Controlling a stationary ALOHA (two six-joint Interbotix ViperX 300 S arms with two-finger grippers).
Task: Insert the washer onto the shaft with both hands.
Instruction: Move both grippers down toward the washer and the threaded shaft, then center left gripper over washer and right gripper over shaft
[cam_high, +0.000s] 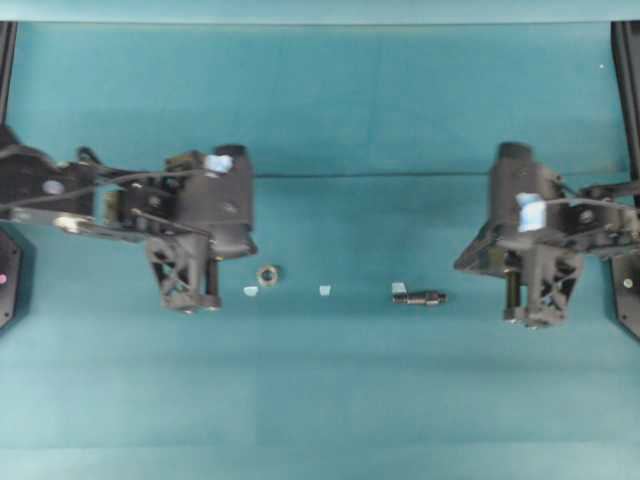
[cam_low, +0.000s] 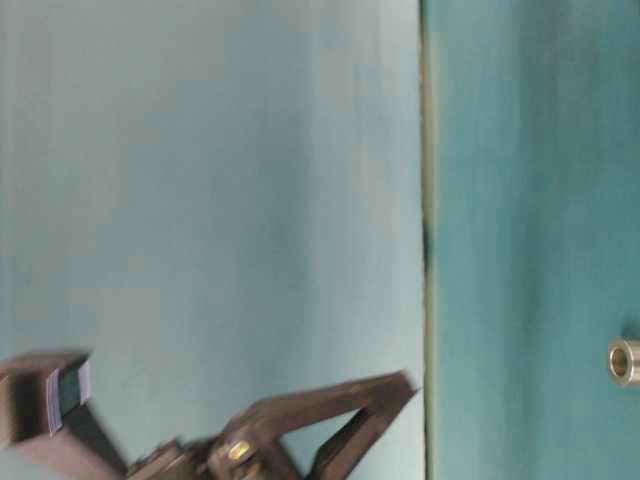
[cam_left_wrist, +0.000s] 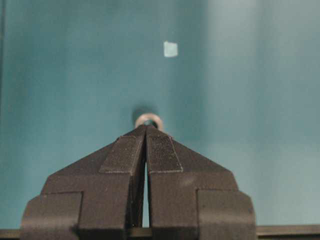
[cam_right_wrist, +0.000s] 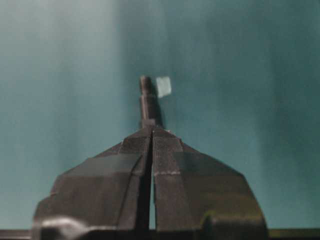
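Teal cloth covers the surface (cam_high: 330, 400), and both arms rest over it with a wide gap between them. On the left of the overhead view, the left hand (cam_high: 200, 298) is raised with its two triangular fingers (cam_left_wrist: 165, 152) pressed together, clenched on nothing; its wrist view shows the pads meeting at a thin seam. Just past those tips lies the washer (cam_high: 267, 274), a small grey-silver ring flat on the cloth, its centre hole visible; from the wrist camera the washer (cam_left_wrist: 148, 120) peeks out right above the closed tips, apart from them. A pale blue tape bit (cam_high: 250, 291) lies just beside the ring, and another tape bit (cam_high: 324, 290) sits nearer the middle. Further right lies the shaft (cam_high: 421, 297), a short dark stepped rod lying on its side along the cloth, with a third tape bit (cam_high: 399, 287) near its left end. The right hand (cam_high: 524, 316) is well to the right of the shaft, its fingers (cam_right_wrist: 167, 150) likewise clenched and holding nothing; in its wrist view the shaft (cam_right_wrist: 147, 102) extends away from the closed tips.
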